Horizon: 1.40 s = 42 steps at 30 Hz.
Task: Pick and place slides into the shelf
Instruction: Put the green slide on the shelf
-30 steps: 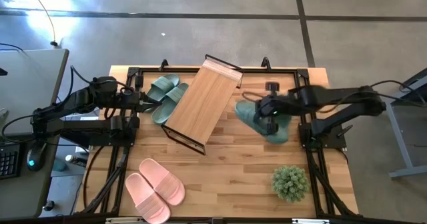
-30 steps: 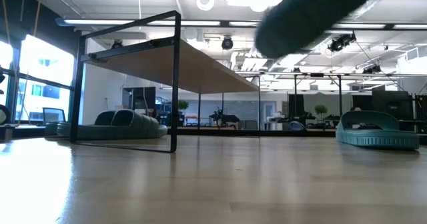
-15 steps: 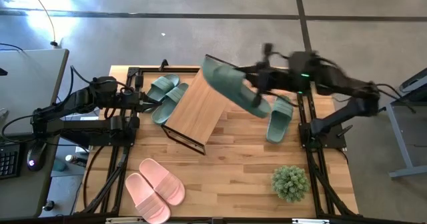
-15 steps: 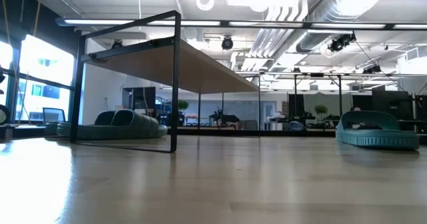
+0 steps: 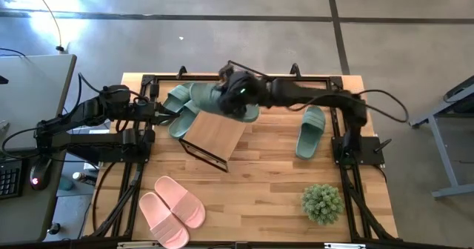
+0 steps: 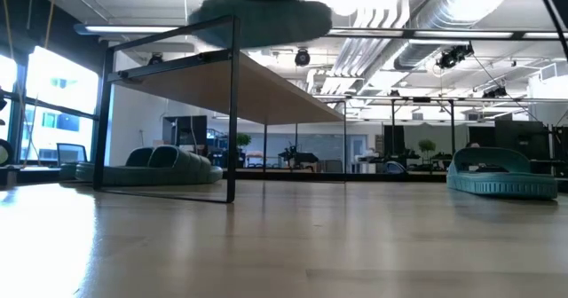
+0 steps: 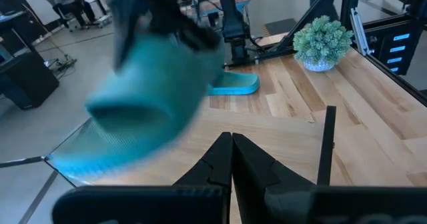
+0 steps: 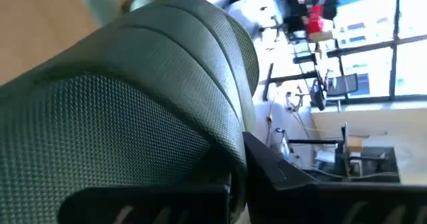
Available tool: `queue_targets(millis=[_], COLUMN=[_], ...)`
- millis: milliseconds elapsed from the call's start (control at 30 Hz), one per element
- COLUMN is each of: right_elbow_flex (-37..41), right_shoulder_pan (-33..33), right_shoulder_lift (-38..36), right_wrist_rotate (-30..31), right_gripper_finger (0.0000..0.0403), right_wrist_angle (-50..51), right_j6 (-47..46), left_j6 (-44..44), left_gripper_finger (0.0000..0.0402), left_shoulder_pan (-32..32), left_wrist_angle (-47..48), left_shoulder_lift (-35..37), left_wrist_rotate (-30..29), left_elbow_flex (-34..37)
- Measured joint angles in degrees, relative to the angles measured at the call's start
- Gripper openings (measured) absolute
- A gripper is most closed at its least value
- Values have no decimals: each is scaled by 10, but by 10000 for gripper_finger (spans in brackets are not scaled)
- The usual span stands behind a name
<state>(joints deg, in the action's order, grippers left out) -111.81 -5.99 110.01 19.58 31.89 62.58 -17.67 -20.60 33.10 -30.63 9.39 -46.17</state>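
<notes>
Slide (image 5: 216, 101), a green one, was up in the air over the far end of the shelf (image 5: 216, 127), pinched in the right gripper (image 5: 235, 95); the right wrist view showed its fingers clamped on the strap with the rubber filling about the left half of the picture. Honest worry: it was soft rubber held by the strap alone, so it could flop or twist and land half off the plank, or slip out early and drop onto the green pair (image 5: 183, 107) sitting just left of the shelf. The shelf also sat skewed on the table (image 5: 259, 182) and looked light, so a nudge from the arm could shove it. The left gripper (image 7: 231, 159) was parked left of the shelf, fingers pressed together with nothing in them. Compared with a second ago, the right arm had gone from hunching over the two green slides right of the shelf to reaching clear across its top, and only one slide (image 5: 311, 132) was left on that side. Pink pair (image 5: 172, 208) and plant (image 5: 322, 202), both nearer than the shelf, hadn't budged.
</notes>
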Motion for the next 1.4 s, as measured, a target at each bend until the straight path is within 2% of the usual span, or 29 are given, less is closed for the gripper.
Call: queue_targets(millis=[233,500,600,733,1167,1400], right_elbow_flex=[0,1,1,1,1,2], right_shoulder_pan=[20,20,18,19,11,11], right_shoulder_lift=[59,74,74,74,74,74], right_wrist_rotate=[62,70,67,34,46,11], right_gripper_finger=[0,0,0,0,0,0], right_wrist_angle=[0,-4,-12,11,42,53], right_j6=[2,-38,-37,-30,-44,-21], left_j6=[0,0,-1,-3,-16,-16], left_gripper_finger=[1,1,1,1,1,1], left_shoulder_pan=[0,0,0,0,0,0], left_wrist_angle=[0,0,0,0,0,0], left_shoulder_lift=[0,0,0,0,0,0], left_wrist_rotate=[0,0,0,0,0,0], left_elbow_flex=[0,0,0,0,0,0])
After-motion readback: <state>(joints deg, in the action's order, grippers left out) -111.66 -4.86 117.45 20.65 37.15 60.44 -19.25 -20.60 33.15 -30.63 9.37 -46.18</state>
